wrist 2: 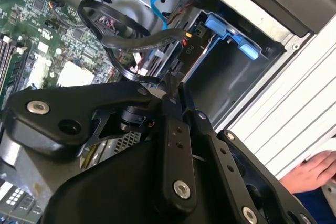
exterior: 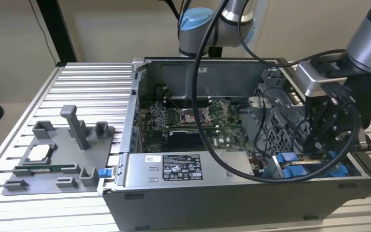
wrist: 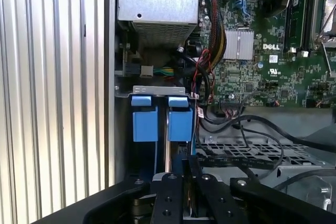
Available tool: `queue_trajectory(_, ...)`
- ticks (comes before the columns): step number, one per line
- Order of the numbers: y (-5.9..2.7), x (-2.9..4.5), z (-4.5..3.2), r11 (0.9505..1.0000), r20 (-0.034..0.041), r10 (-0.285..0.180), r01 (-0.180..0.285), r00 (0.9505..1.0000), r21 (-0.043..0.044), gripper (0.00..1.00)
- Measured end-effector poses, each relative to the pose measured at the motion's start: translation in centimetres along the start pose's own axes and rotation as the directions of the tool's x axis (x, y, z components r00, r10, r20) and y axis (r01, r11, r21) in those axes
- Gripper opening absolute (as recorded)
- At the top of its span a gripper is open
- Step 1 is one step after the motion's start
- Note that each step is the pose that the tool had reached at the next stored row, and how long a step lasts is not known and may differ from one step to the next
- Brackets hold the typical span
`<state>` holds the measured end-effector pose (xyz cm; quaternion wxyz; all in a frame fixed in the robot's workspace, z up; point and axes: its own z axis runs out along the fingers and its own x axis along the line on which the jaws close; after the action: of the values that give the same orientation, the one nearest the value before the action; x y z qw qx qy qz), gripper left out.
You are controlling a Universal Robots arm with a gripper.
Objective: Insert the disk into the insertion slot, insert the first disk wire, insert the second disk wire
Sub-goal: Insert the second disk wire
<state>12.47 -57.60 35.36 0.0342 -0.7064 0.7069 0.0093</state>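
My gripper (exterior: 314,151) reaches down into the open computer case (exterior: 192,72), at its front corner on the exterior view's right. Its fingers (wrist 2: 169,129) are drawn together on a thin dark connector of a black disk wire (wrist 2: 126,39). The tips (wrist: 189,179) hang just short of the insertion slot (wrist: 157,90), where two bright blue tabs (wrist: 145,116) stand side by side. In the second wrist view the slot (wrist 2: 231,80) is a dark bay under a blue rail (wrist 2: 231,32). The disk's silver body is hidden.
A silver labelled power-supply box (exterior: 172,169) lies along the case front, with the green motherboard (exterior: 192,121) behind it. A grey plastic fixture tray (exterior: 56,159) sits on the ribbed table on the exterior view's left. A person's hand (wrist 2: 315,171) rests by the case edge. Thick black cables (exterior: 237,164) hang from the arm.
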Motion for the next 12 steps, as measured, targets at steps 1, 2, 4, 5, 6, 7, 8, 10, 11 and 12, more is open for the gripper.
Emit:
queue_trajectory(1, 0.00, 0.00, 0.05, 1.0000, 0.0006, 0.000, 0.000, 1.0000, 0.0045, 0.00)
queue_trajectory(2, 0.00, 0.00, 0.10, 1.0000, 0.0011, 0.000, 0.000, 1.0000, 0.0092, 0.00)
queue_trajectory(4, 0.01, 0.00, 0.20, 0.9998, 0.0023, -0.001, 0.001, 1.0000, 0.0186, 0.00)
queue_trajectory(5, 0.01, 0.00, 0.25, 0.9997, 0.0029, -0.001, 0.001, 1.0000, 0.0235, 0.00)
queue_trajectory(6, 0.01, 0.00, 0.30, 0.9996, 0.0038, -0.002, 0.001, 1.0000, 0.0280, 0.00)
queue_trajectory(7, 0.01, 0.00, 0.35, 0.9995, 0.0046, -0.002, 0.002, 1.0000, 0.0329, 0.00)
queue_trajectory(8, 0.01, 0.01, 0.40, 0.9993, 0.0054, -0.002, 0.002, 1.0000, 0.0376, 0.00)
queue_trajectory(10, 0.01, 0.01, 0.48, 0.9990, 0.0078, -0.003, 0.002, 1.0000, 0.0457, 0.00)
queue_trajectory(11, 0.01, 0.02, 0.52, 0.9988, 0.0096, -0.003, 0.002, 1.0000, 0.0494, 0.00)
queue_trajectory(12, 0.01, 0.02, 0.57, 0.9986, 0.0116, -0.002, 0.002, 0.9999, 0.0527, 0.00)
